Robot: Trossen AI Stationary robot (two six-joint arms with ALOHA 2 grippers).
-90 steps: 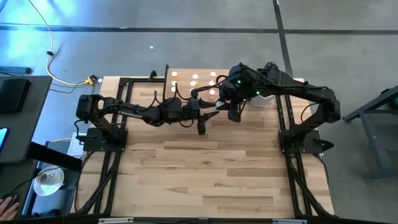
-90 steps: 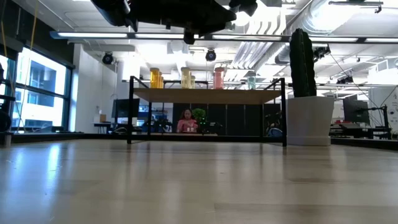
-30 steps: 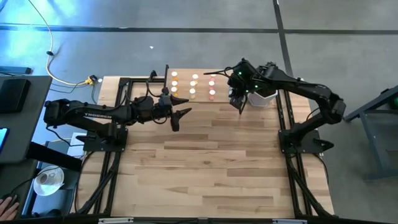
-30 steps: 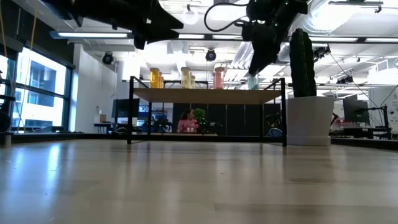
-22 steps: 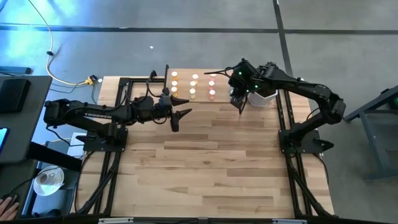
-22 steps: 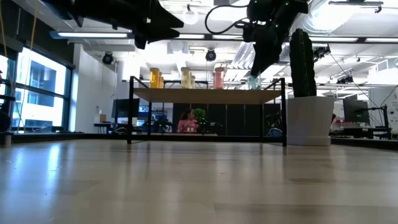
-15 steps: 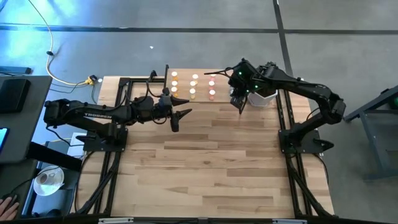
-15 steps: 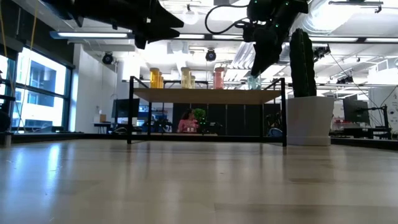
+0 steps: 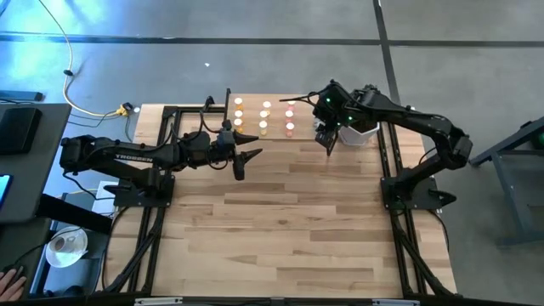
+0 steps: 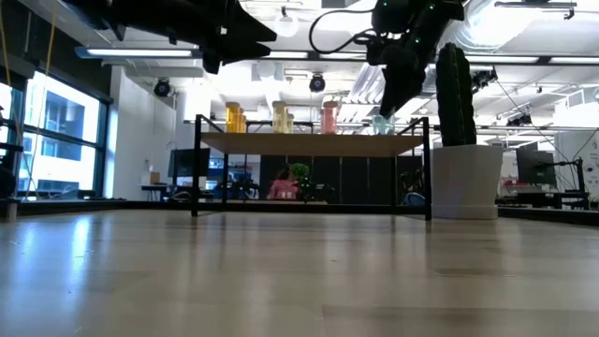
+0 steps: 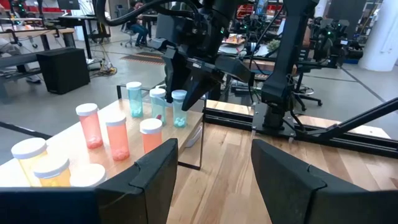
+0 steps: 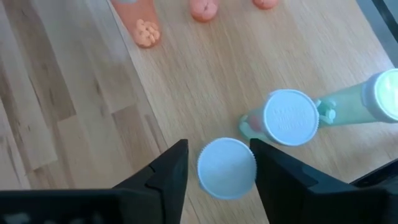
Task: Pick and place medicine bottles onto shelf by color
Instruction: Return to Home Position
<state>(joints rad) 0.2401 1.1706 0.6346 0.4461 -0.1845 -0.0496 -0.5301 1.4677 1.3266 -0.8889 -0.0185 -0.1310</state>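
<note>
- The right pincer point(image 9: 328, 144) hangs over the right end of the small light-wood shelf on thin black legs point(image 10: 314, 143)
- Its two fingers are spread apart, one on each side of a tiny see-through blue-green pill bottle with a white cap point(image 12: 227, 168), and I think they have let it go
- That bottle stands on the shelf, just beside two more blue-green bottles point(image 11: 157, 102)
- The left pincer point(image 9: 246, 161) hangs over the big wooden tabletop point(image 9: 289, 221), near the front of the shelf, with its fingers wide apart and nothing in them
- The putting-down looks done, so the step now is going back to rest
- Next, the right pincer should go straight up first, so a finger does not knock the bottle over, and then pull away
- The right wrist view alone shows the cap between the fingers, with a gap on one side
- The left wrist view shows the colour rows: blue-green, then pink-orange bottles point(image 11: 117, 135), then yellow bottles point(image 11: 28, 158)
- The high view shows bright round caps with some of the bottle colours beside them
- The low view shows the bottles standing upright, with a white cactus pot point(image 10: 465, 180) beside the shelf
</note>
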